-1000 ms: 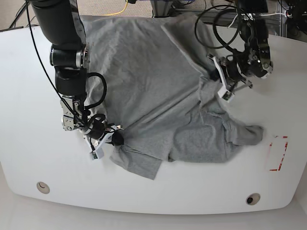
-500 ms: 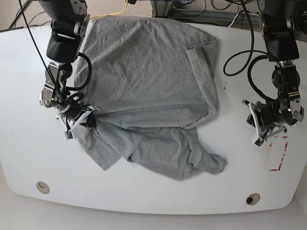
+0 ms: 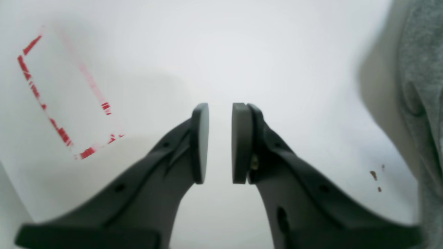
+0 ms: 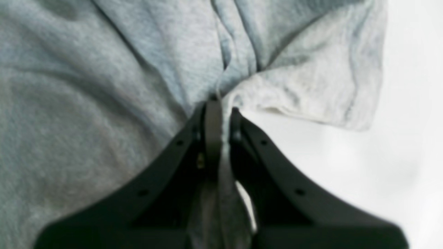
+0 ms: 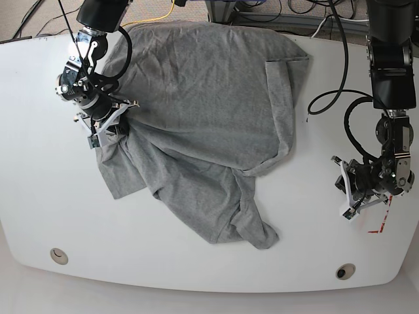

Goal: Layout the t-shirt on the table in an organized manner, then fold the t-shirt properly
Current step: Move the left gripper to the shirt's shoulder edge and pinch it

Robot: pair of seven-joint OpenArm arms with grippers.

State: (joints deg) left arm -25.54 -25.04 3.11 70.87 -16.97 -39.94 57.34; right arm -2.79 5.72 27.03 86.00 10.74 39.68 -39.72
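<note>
The heather-grey t-shirt (image 5: 209,111) lies rumpled across the white table (image 5: 39,196), spread at the far side and bunched into a tail toward the front. My right gripper (image 5: 108,129) is at the shirt's left edge, shut on a fold of the fabric; the right wrist view shows cloth (image 4: 104,86) pinched between the jaws of the gripper (image 4: 221,107). My left gripper (image 5: 346,196) hovers over bare table at the right, apart from the shirt. In the left wrist view its pads (image 3: 201,141) stand slightly parted and empty, with the shirt's edge (image 3: 422,69) at the far right.
A red dashed rectangle (image 5: 380,222) marks the table beside the left gripper, also seen as red dashes (image 3: 62,103) in the wrist view. Two grommet holes (image 5: 58,255) (image 5: 345,271) sit near the front edge. Cables hang behind the table's far edge.
The left gripper let go of the shirt and moved to the right, down by the red marking. The right gripper dragged the shirt's edge left and toward the far side.
</note>
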